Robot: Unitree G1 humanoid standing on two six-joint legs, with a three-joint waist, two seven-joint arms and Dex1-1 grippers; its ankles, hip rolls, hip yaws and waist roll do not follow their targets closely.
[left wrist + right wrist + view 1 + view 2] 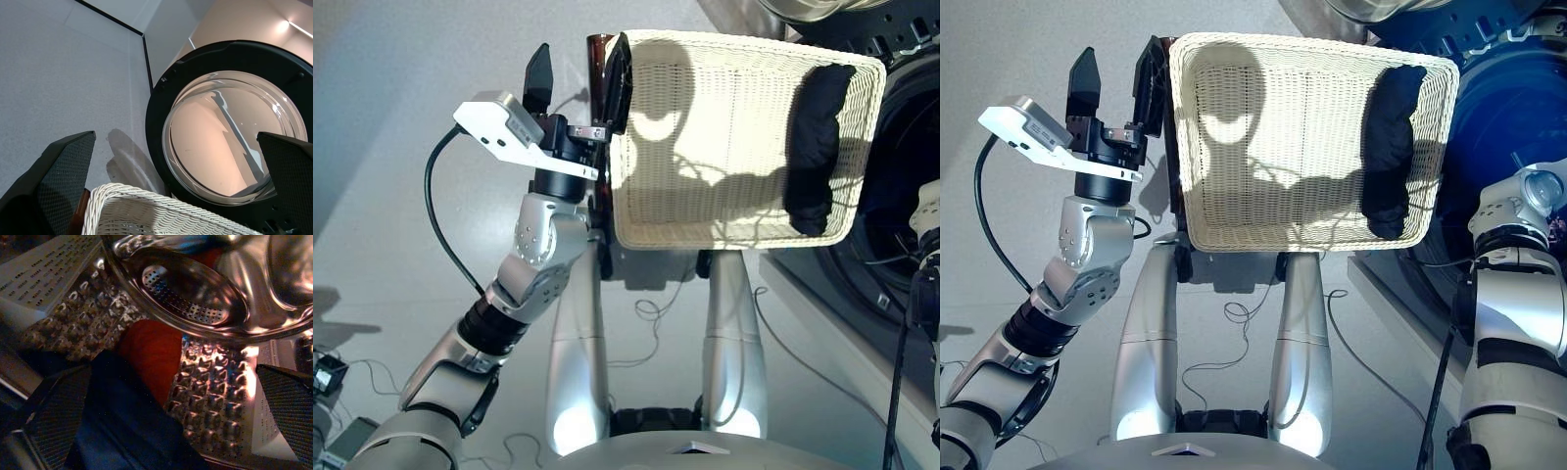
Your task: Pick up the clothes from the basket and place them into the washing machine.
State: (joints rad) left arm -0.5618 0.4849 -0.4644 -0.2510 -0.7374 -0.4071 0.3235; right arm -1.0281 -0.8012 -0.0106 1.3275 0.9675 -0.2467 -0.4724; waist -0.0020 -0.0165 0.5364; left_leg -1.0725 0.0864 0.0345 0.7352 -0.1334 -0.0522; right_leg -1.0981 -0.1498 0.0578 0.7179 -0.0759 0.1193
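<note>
Both eye views look steeply down on the basket point(636, 211); left wrist view shares its rim, right wrist view faces the drum point(215, 382) closely

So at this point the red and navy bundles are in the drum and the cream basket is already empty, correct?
Not quite. The red bundle and the navy bundle do lie in the drum, as the right wrist view shows, but the cream basket is not empty: the left eye view shows the black bundle still lying along its right side.
</note>
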